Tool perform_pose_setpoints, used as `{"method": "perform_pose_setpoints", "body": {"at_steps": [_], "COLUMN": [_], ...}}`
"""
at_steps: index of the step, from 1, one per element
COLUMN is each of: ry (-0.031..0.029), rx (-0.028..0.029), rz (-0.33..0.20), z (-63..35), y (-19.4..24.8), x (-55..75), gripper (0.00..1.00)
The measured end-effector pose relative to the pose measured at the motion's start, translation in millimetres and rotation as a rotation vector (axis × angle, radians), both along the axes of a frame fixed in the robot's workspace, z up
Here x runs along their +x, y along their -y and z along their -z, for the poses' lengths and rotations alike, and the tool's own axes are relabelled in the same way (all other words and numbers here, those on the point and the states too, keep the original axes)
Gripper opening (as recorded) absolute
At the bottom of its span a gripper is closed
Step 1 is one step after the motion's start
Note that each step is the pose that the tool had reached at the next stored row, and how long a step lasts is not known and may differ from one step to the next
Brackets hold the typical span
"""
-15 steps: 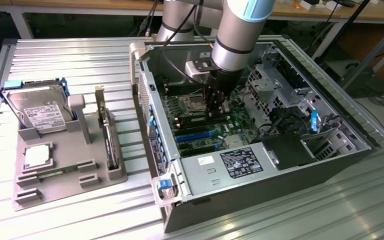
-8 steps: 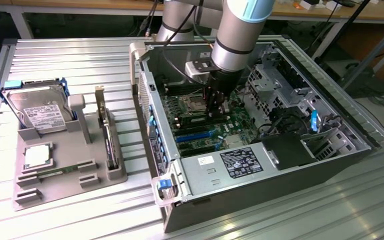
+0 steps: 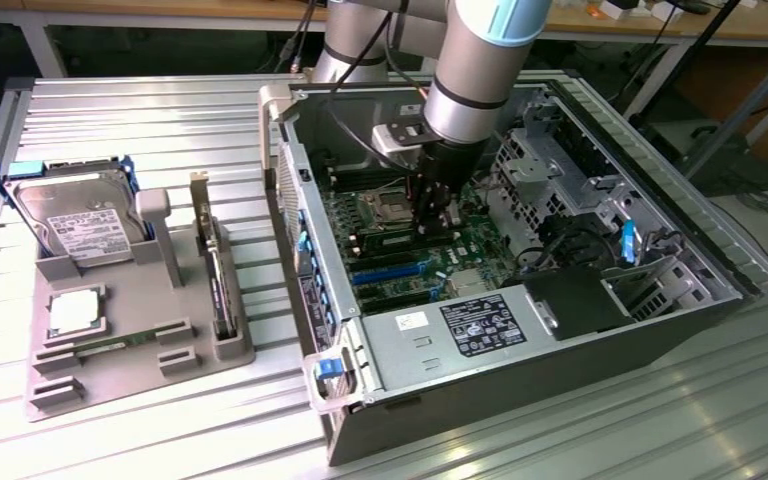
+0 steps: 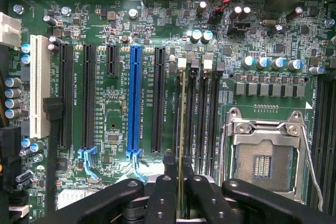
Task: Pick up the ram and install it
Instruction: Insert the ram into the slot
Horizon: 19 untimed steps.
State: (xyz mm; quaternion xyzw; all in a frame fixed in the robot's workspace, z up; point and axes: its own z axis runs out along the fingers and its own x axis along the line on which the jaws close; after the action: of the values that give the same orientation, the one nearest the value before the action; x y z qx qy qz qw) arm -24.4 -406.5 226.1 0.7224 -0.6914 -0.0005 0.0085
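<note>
One ram point(image 4: 181, 119) sits squeezed in our gripper point(image 4: 180, 165) over the memory slots point(image 4: 202, 114), and we think it needs holding straight.

Open computer case point(image 3: 518, 390) on the table point(image 3: 117, 110); at its nine o'clock, a grey tray point(image 3: 131, 375) carrying a hard drive point(image 3: 84, 225).

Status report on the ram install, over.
Claw shut on the ram. Ram on edge, lined up along the memory slots; cannot tell if seated. Nothing lying across the slots.
</note>
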Motion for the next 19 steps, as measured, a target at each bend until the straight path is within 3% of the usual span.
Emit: {"method": "perform_pose_setpoints", "body": {"at_steps": [10,14,19], "ry": [0.0006,0.0006,0.0006], "rx": [-0.0005,-0.001,-0.0019], "rz": [0.002,0.036,0.036], "z": [0.0,0.0,3.3], "y": [0.1,0.1,-0.4], "x": [-4.6,-4.6,-4.6], "gripper": [0.14,0.14,0.14]}}
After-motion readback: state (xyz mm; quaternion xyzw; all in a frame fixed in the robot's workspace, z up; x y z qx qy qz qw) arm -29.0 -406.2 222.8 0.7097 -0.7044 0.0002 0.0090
